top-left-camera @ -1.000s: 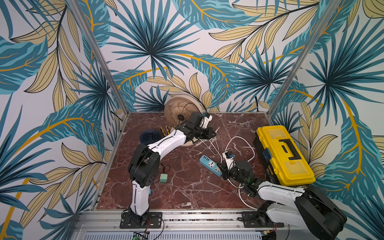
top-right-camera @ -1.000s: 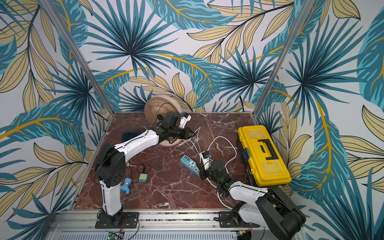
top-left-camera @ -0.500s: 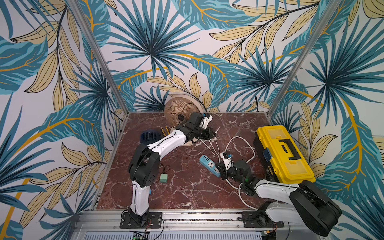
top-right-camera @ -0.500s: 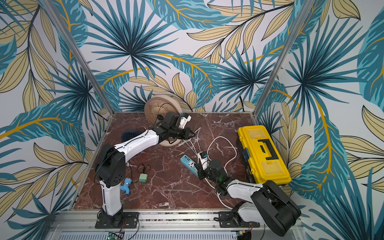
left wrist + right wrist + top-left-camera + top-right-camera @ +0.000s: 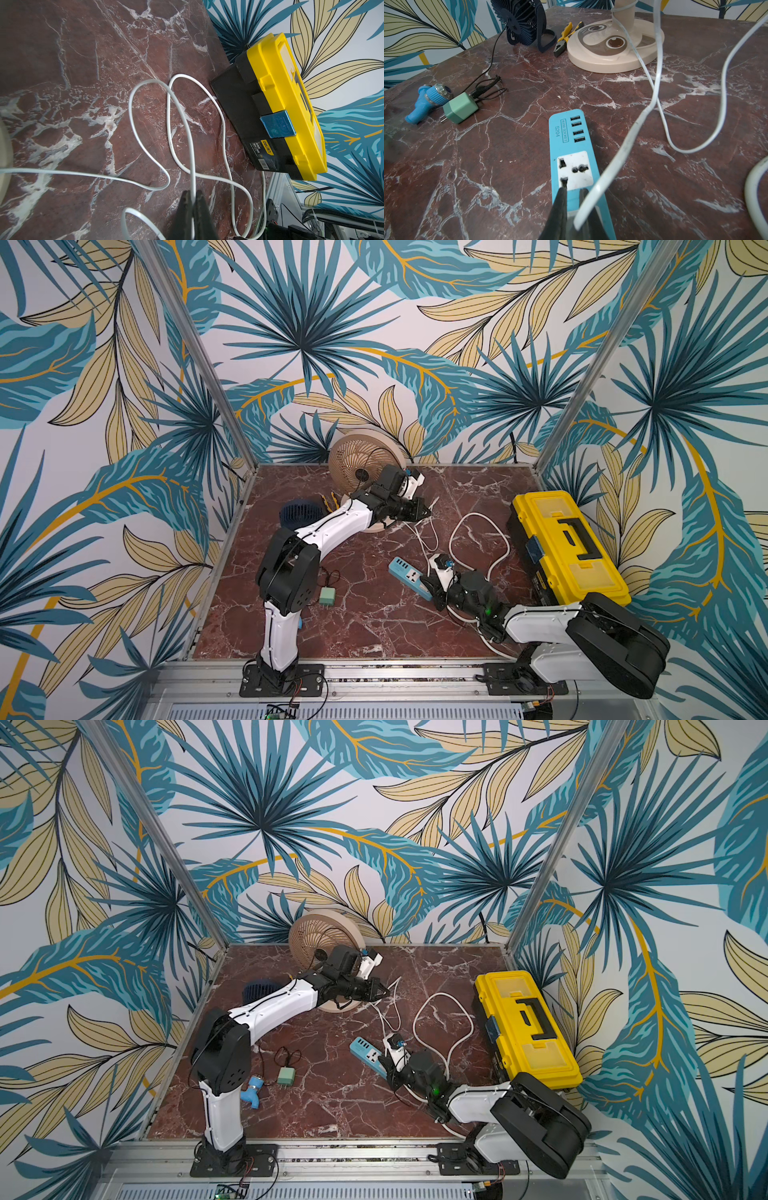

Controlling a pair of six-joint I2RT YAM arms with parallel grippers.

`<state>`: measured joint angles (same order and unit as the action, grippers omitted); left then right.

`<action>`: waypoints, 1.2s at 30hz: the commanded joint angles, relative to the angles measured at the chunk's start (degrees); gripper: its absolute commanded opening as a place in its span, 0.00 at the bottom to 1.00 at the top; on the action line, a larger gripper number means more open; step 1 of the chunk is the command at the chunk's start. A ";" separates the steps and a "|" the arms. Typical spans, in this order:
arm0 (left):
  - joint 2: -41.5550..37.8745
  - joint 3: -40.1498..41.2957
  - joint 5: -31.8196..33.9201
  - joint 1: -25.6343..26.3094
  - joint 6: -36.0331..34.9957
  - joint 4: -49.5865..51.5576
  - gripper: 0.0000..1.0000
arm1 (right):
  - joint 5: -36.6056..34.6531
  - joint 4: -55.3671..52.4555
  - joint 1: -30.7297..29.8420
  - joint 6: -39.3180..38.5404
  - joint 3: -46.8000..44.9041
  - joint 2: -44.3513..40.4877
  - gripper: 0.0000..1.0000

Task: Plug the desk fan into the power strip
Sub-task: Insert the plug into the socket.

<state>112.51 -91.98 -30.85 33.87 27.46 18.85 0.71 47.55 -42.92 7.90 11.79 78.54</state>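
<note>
Right jaws, nearest, pinched shut on what looks like the plug end of the fan cord (image 5: pixel 629 143), pressed onto the near end of the power strip (image 5: pixel 568 133). The strip lies flat mid-counter (image 5: pixel 477 166), its long axis running away from these jaws toward the desk fan (image 5: pixel 610 47), USB end pointing far. The free socket (image 5: pixel 575 170) is just ahead of the tips. Any nearer socket is hidden under the jaws. Right arm clearly nearer. Left jaws, by the fan base, are shut on thin white cord, well apart from the strip.
</note>
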 commanded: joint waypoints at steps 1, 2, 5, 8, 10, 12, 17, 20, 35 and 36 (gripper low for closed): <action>0.21 -0.06 -0.10 -0.37 -0.80 0.05 0.04 | -2.41 -4.91 -2.57 -1.33 -1.70 3.23 0.00; 0.22 -0.04 -0.09 -0.38 -0.83 0.21 0.06 | -3.39 -4.65 -2.76 -1.58 -1.64 3.68 0.00; 0.14 -0.24 -0.17 -0.65 -0.89 0.62 0.17 | -5.59 -2.37 -5.84 -1.58 -2.24 5.98 0.00; 0.04 -0.63 -0.23 -0.94 -1.13 1.37 0.31 | -6.21 0.30 -6.71 -1.09 -2.74 8.71 0.00; -0.09 -0.81 -0.30 -1.14 -1.29 1.80 0.40 | -6.61 1.61 -6.95 -0.96 -2.88 10.37 0.00; -0.29 -0.91 -0.28 -1.32 -1.43 2.12 0.46 | -6.87 2.67 -6.98 -0.82 -2.94 11.55 0.00; -1.43 -0.70 -0.25 -1.67 -1.72 3.02 0.59 | -7.27 2.61 -7.00 -0.73 -2.78 11.93 0.01; -2.45 -0.61 -0.18 -1.89 -1.96 4.01 0.64 | -7.56 1.64 -7.12 -0.60 -2.38 11.54 0.15; -15.21 9.23 1.76 -3.59 -1.95 5.80 0.75 | -6.25 -8.52 -7.12 -0.98 0.33 4.04 0.32; -16.18 10.14 1.96 -3.72 -1.90 5.79 0.76 | -6.02 -9.35 -7.14 -0.83 0.61 2.91 0.33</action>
<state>98.80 -84.62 -29.78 30.63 25.98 24.36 -6.59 46.26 -49.71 6.85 12.51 82.59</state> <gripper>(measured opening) 0.754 0.327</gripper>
